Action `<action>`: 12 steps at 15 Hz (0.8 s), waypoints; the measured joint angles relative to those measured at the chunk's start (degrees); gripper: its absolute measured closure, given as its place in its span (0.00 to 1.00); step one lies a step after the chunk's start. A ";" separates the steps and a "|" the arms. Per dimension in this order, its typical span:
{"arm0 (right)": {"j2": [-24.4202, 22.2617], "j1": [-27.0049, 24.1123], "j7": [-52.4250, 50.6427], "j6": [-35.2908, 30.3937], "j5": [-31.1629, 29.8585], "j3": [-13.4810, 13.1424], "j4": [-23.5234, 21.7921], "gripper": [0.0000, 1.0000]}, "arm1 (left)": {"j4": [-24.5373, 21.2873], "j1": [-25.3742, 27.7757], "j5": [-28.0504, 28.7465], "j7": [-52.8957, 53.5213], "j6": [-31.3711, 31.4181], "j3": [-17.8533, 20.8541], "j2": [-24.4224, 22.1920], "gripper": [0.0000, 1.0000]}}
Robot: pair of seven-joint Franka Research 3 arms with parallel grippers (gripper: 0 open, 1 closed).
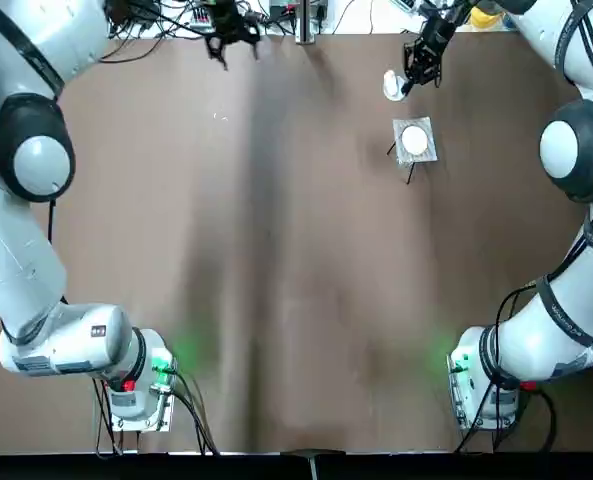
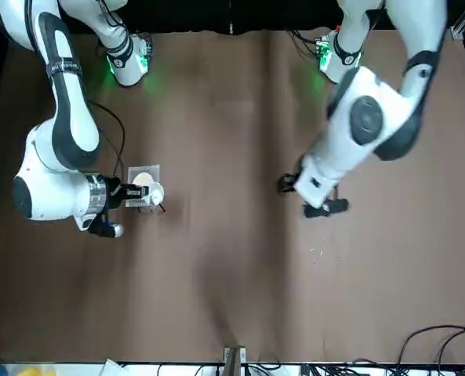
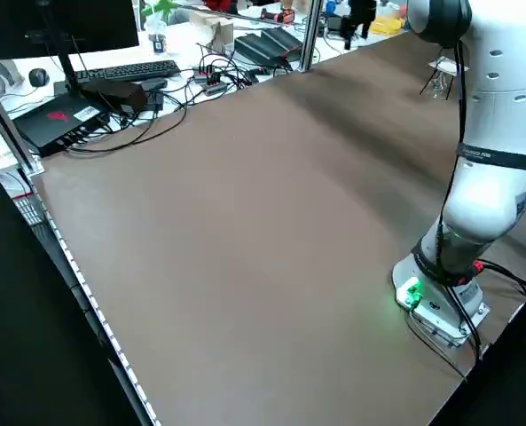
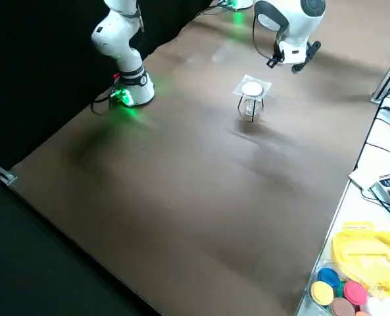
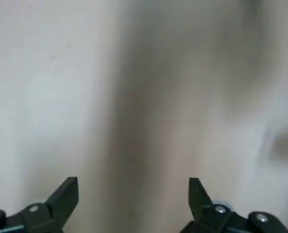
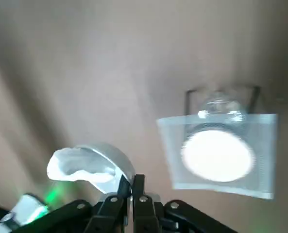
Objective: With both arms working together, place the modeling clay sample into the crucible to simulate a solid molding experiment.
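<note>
The crucible (image 1: 393, 85) is a small white cup held in the air at the table's far right, just beyond the mesh stand. My right gripper (image 1: 416, 68) is shut on its rim; the right wrist view shows the two fingers (image 6: 132, 187) pinched together on the cup's (image 6: 93, 162) edge. What lies inside the cup I cannot tell. A tiny pale speck (image 1: 218, 117) on the table at the far middle may be the modeling clay sample. My left gripper (image 1: 231, 30) hovers above that area, open and empty, its fingertips (image 5: 66, 194) wide apart.
A square grey mesh with a white round centre (image 1: 414, 140) sits on a small wire stand, right beside the held cup. Cables and equipment (image 1: 296, 15) line the far edge. Both arm bases (image 1: 136, 385) stand at the near edge.
</note>
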 joint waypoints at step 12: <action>1.46 -4.85 -16.28 -0.09 -3.32 -0.07 -7.68 0.95 | 0.18 11.82 11.98 30.29 -13.68 -0.03 -7.14 0.00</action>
